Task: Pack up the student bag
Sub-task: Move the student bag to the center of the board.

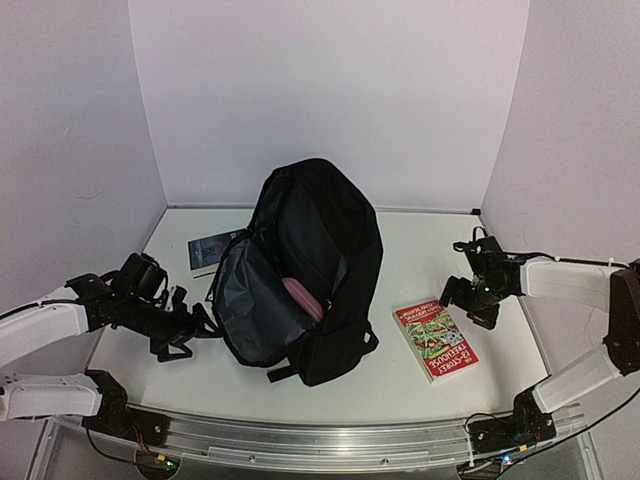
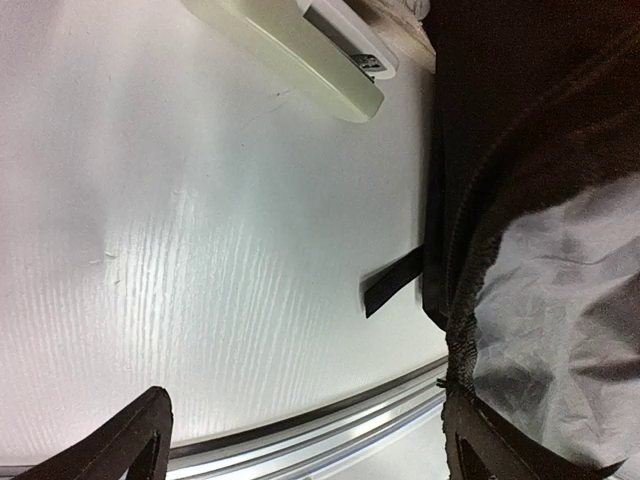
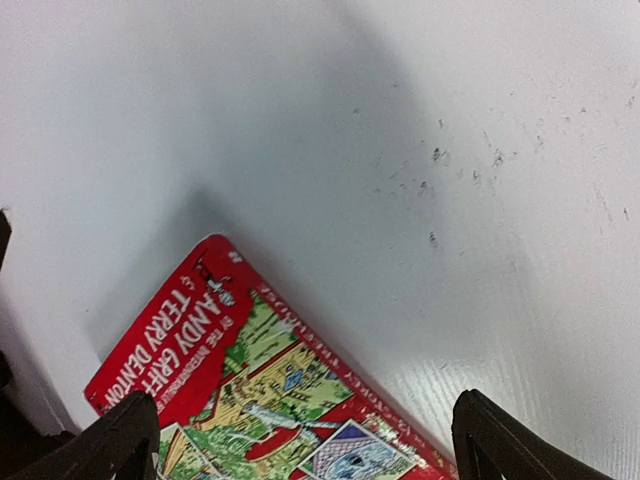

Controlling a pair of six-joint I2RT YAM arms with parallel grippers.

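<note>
Flanking an open bag, both arms unladen

The student bag [image 1: 340,220] sits mid-bench, propped up with its main compartment unzipped and folded toward the robot's left, so the grey lining [image 1: 250,300] faces up and the mouth is open for loading. A pink item [image 1: 303,298] lies inside, partly hidden by the flap.

The left pincer [image 1: 190,335] hovers low just beside the bag's opened edge, its fingers [image 2: 120,450] spread wide and gripping nothing. It seems stationed there to steady or widen the opening. A webbing strap end [image 2: 390,290] trails onto the bench [image 1: 420,250] in front of it.

The right pincer [image 1: 468,305] is also spread and empty, hanging above bare bench just beyond the top corner of a red illustrated paperback [image 1: 437,341], which lies flat to the bag's right. That book looks like the likely next item to load. Its thin profile may call for sliding it to an edge or tipping it up.

A dark booklet [image 1: 212,250] lies flat behind the bag's left side.
</note>
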